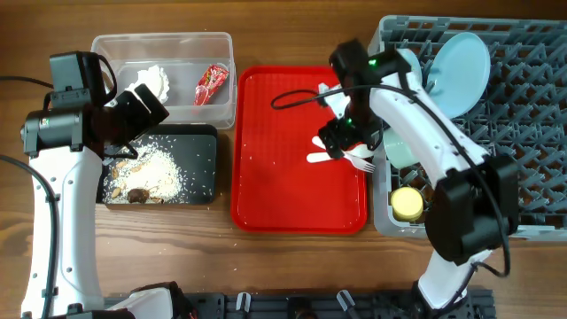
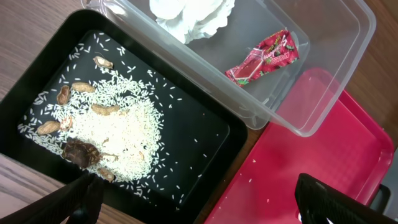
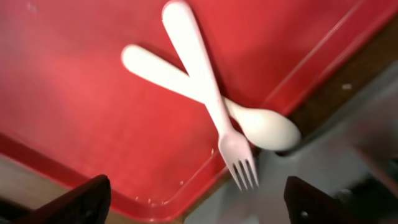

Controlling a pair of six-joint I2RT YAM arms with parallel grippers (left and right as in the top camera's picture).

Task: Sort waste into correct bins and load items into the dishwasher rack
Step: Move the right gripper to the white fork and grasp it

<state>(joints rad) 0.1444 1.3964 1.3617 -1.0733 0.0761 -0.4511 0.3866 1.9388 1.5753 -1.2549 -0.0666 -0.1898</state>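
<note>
At the table's right the grey rack holds the blue plate and yellow cup. Left of it lie the red tray, the clear tub with tissue and wrapper, and the black tray of scraps under the left gripper, jaws released. Across the spoon lies the fork, at the red tray's rim beneath the right gripper, jaws spread and empty.

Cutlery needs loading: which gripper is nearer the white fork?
Right. The right gripper hovers just above the fork; the left gripper is far off, over the black tray.
</note>
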